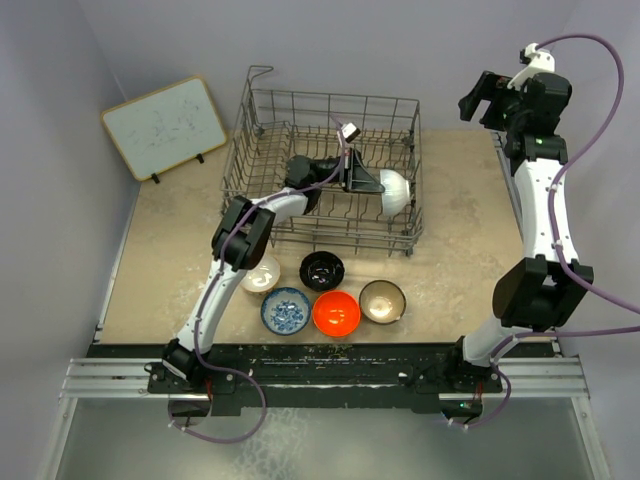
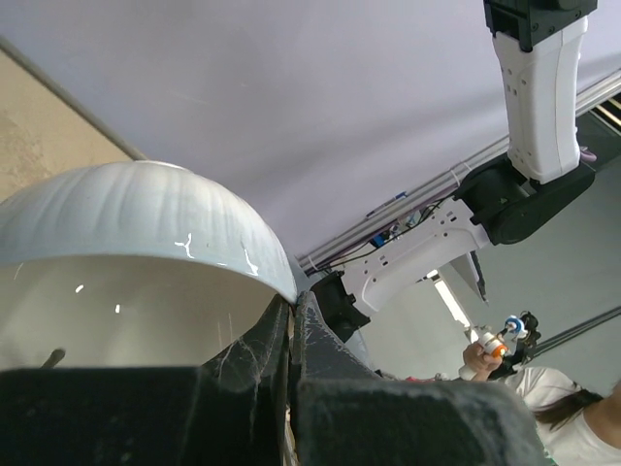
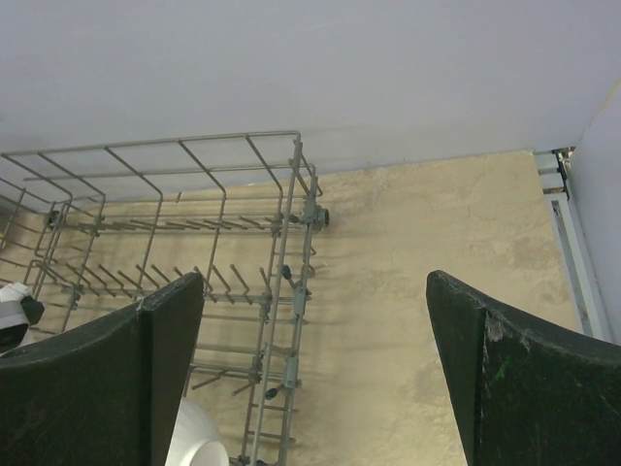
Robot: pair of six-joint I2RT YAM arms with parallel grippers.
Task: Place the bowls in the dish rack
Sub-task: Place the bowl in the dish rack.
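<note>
Pinching the white bowl [image 1: 397,190] by its rim in the fully closed left gripper [image 1: 380,183], at its 3 o'clock inside the dish rack [image 1: 262,128], right gripper [image 1: 489,100] gaping wide, empty, off at the rack's 2 o'clock.

1. I see a whiteboard [image 1: 163,127] at the table's far left corner. It is wood-framed, propped at a tilt on two small dark feet, and has faint scribbles across its face.
2. The table [image 1: 460,270] has a mottled beige top.
3. Pale lavender-grey walls [image 1: 400,50] close in the back and both sides.
4. A silver metal rail [image 1: 105,378] runs along the near edge. My right wrist view shows another metal strip [image 3: 574,243] along the table's right edge.
5. Low right in my left wrist view is a person [image 2: 572,432] with dark hair and a white top, holding a small white, orange and blue object [image 2: 497,342]. I can't tell what it is.
</note>
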